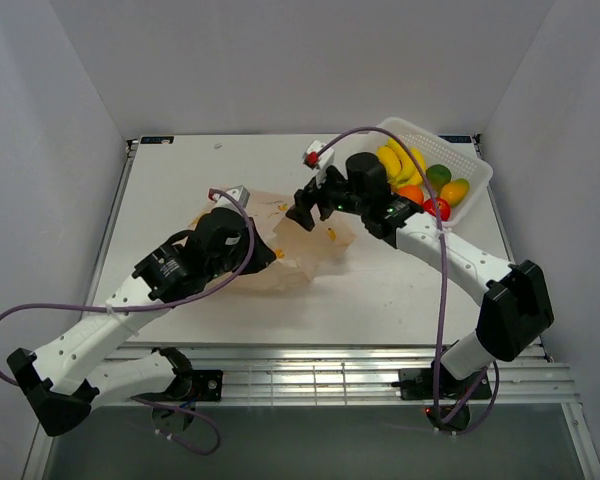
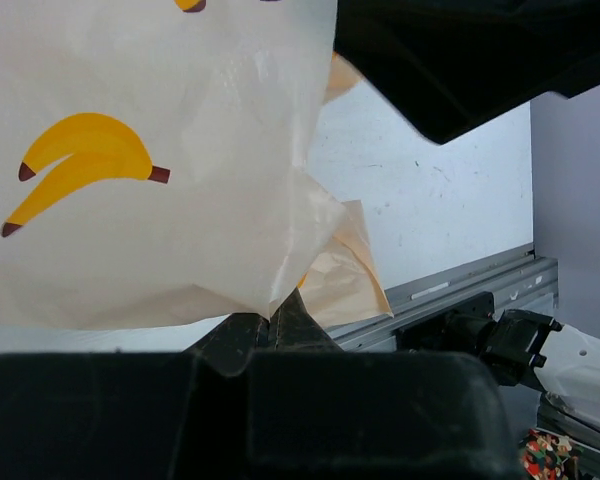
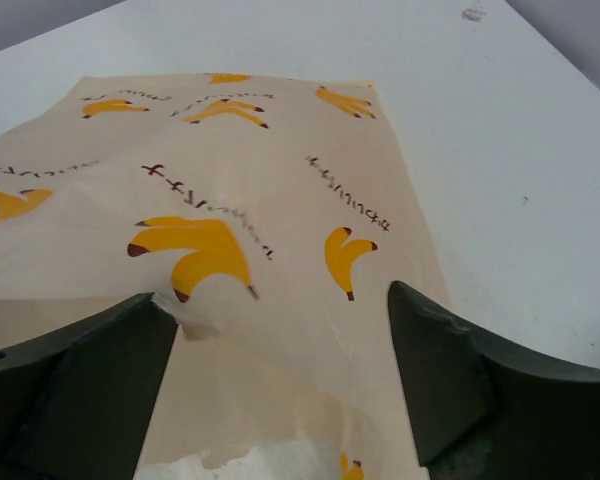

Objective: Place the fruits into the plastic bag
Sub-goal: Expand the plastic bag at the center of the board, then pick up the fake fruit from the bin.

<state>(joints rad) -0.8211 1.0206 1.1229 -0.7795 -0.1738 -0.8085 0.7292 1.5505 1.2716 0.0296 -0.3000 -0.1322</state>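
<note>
At table centre: the plastic bag [image 1: 305, 258] is crumpled and partly lifted off the table [image 1: 380, 300], with both arms meeting over it. No open mouth can be made out.
Fruits [image 1: 420, 175]: all sit in the white basket [image 1: 477, 168] at the far right corner, well apart from the bag. A banana bunch [image 1: 400, 160] with orange, red and green pieces beside it. None seen in the bag.
Left jaws: closed on a fold of the bag's film at its near-left side. In the left wrist view the film runs to a point between them.
Right jaws: spread wide, low over the bag's far-right part. The printed film lies under the gap and is not gripped.
Step in hand (judged): getting hold of the bag and opening its mouth, before any fruit is fetched.
Progress (judged): early, nothing bagged.
Method advised: lower the right jaws onto a raised wrinkle near the edge and pinch the upper layer only. Keep the left grip firm, then draw the two holds apart and slightly upward to part the layers.
Risk: taking both layers would lift the bag shut, and thin film may slip or tear under a hard pull.
</note>
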